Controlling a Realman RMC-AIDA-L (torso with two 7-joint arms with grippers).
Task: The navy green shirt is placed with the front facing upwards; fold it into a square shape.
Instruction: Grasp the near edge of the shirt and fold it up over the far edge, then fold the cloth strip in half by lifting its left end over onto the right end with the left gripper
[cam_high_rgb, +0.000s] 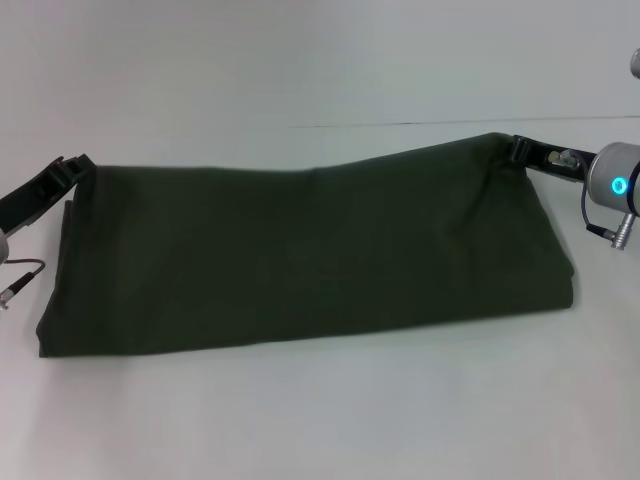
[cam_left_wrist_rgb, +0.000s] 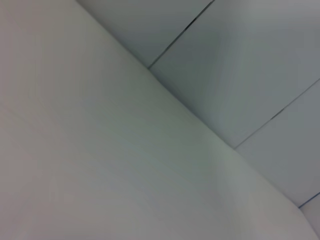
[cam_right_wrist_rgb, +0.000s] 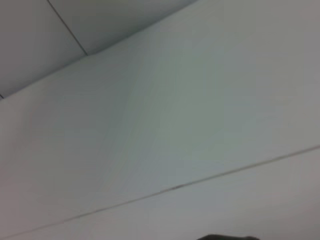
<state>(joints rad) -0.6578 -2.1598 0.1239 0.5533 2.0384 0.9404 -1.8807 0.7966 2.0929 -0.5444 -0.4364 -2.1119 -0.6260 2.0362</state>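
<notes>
On the white table (cam_high_rgb: 320, 420) in front of us, the navy green shirt (cam_high_rgb: 300, 260) lies folded into a long dark band that runs almost the full width of the head view. Its near edge sits flat on the table and its surface is plain, with no print showing. Farther back, our left gripper (cam_high_rgb: 72, 168) is at the shirt's far left corner, touching the cloth; its fingers are shut, pinching the fabric. Our right gripper (cam_high_rgb: 516, 148) meets the far right corner, which stands slightly raised off the table; there we cannot tell how the fingers stand. Both wrist views show mostly pale wall and panel seams, with only a dark sliver of cloth at the edge of the right one.
</notes>
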